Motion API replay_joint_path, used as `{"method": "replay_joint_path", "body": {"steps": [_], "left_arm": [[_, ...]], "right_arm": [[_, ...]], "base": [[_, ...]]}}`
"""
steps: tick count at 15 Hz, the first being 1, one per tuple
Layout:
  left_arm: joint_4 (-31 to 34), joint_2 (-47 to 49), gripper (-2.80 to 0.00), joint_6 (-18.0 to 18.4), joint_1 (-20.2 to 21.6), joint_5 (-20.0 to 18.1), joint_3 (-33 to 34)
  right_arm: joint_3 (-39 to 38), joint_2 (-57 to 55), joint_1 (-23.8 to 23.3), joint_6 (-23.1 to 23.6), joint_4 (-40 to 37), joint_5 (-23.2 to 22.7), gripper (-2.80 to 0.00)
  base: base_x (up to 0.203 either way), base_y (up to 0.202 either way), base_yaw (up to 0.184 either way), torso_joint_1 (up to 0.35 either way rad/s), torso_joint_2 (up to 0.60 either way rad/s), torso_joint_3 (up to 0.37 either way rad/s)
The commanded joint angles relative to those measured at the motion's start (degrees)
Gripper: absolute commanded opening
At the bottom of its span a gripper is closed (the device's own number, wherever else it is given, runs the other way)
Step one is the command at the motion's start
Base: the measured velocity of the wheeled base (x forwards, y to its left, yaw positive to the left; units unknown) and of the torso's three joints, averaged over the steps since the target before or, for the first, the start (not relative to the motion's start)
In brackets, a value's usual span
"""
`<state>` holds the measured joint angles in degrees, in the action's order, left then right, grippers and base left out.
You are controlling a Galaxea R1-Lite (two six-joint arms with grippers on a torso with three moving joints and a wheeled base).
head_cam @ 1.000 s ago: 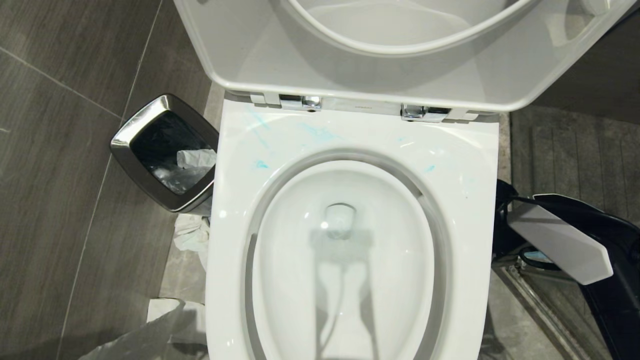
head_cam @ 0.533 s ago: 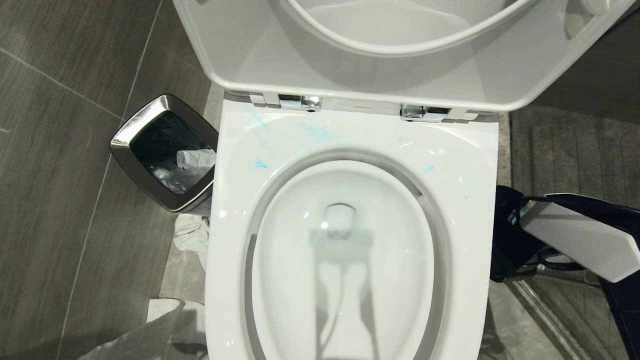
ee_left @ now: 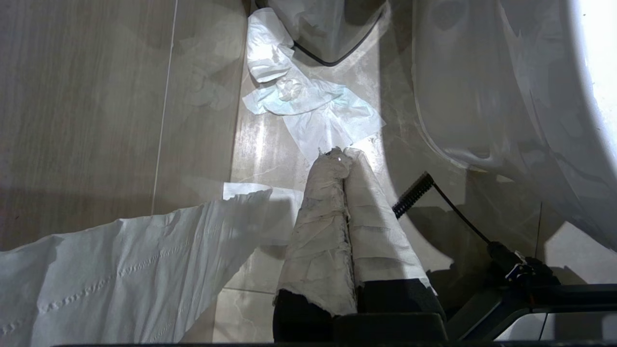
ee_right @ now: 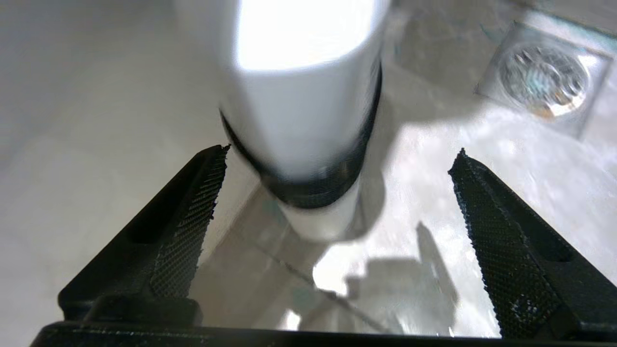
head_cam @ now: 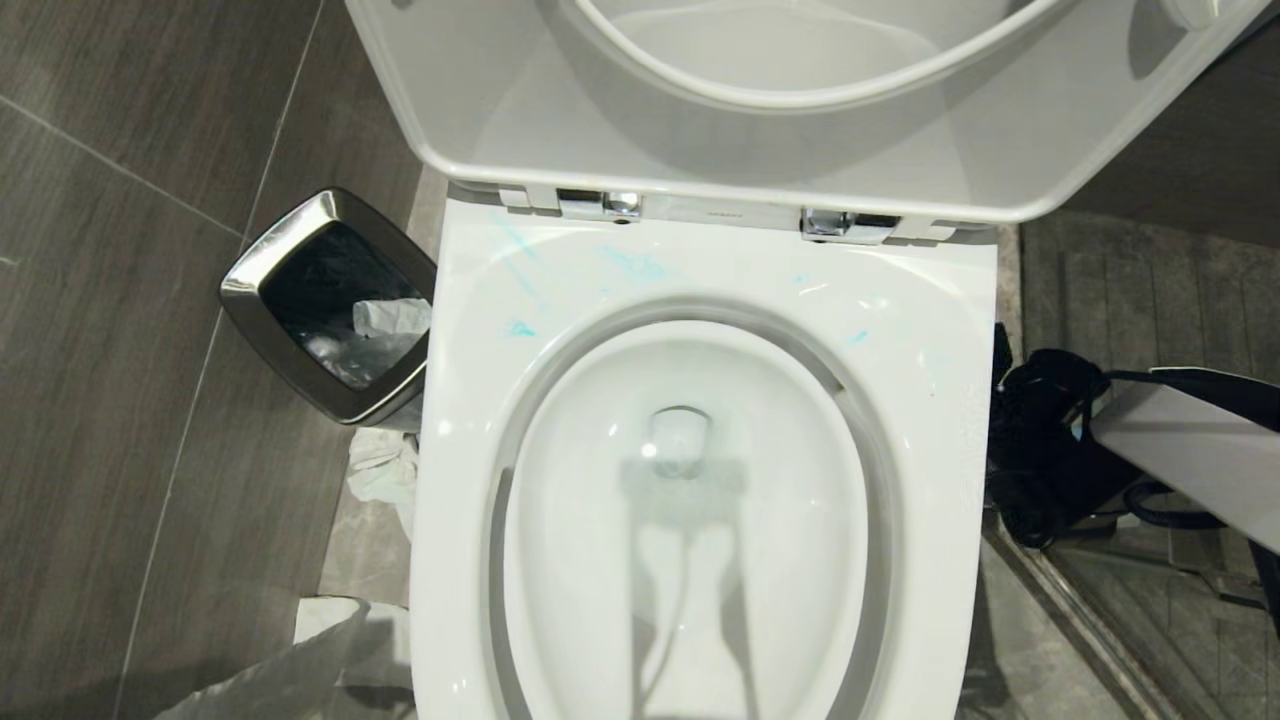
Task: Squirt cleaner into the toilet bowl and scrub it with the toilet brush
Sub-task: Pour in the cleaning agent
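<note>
- Toilet bowl [head_cam: 930, 420]: lid and seat up, basin clear. The toilet brush is in no view.
- Right gripper [ee_right: 342, 149]: low beside the bowl's right flank, jaws spread wide and grasping nothing.
- White cylinder with a dark band [ee_right: 303, 111]: stands between and just beyond the open fingers, touching neither. What it is cannot be told.
- Left gripper [ee_left: 343, 156]: clenched and empty, parked over floor tissue [ee_left: 313, 106] left of the bowl.
- Cleaner [head_cam: 640, 265]: thin turquoise smears on the back rim, well apart from the right gripper.
- Judgement: to do the step well, back straight away from the cylinder without tipping it, then go for the brush.
</note>
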<state>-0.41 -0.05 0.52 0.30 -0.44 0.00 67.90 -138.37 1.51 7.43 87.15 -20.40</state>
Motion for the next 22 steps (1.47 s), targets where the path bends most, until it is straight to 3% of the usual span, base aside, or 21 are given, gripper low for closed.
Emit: {"method": "replay_joint_path", "body": {"steps": [1, 3, 9, 13, 18, 22], "left_arm": [[0.0, 0.0, -2.80, 0.0, 0.0, 0.0, 0.4], [0.0, 0.0, -2.80, 0.0, 0.0, 0.0, 0.4], [0.0, 0.0, -2.80, 0.0, 0.0, 0.0, 0.4], [0.0, 0.0, -2.80, 0.0, 0.0, 0.0, 0.4], [0.0, 0.0, -2.80, 0.0, 0.0, 0.0, 0.4], [0.0, 0.0, -2.80, 0.0, 0.0, 0.0, 0.4]], "right_arm": [[3.1, -2.0, -0.1, -0.4, 0.5, -0.7, 0.00], [6.9, -4.3, 0.2, -0.8, 0.5, -0.9, 0.00], [5.4, -3.2, 1.7, -1.0, 0.5, -0.6, 0.00], [5.3, -4.0, 2.1, -1.4, 0.5, 4.4, 0.00], [6.8, -5.0, 1.8, -1.4, 0.5, 7.0, 0.00], [13.7, -8.9, 1.9, -1.4, 0.5, 8.2, 0.00]], "base": [[0.000, 0.000, 0.000, 0.000, 0.00, 0.000], [0.000, 0.000, 0.000, 0.000, 0.00, 0.000], [0.000, 0.000, 0.000, 0.000, 0.00, 0.000], [0.000, 0.000, 0.000, 0.000, 0.00, 0.000], [0.000, 0.000, 0.000, 0.000, 0.00, 0.000], [0.000, 0.000, 0.000, 0.000, 0.00, 0.000]]}}
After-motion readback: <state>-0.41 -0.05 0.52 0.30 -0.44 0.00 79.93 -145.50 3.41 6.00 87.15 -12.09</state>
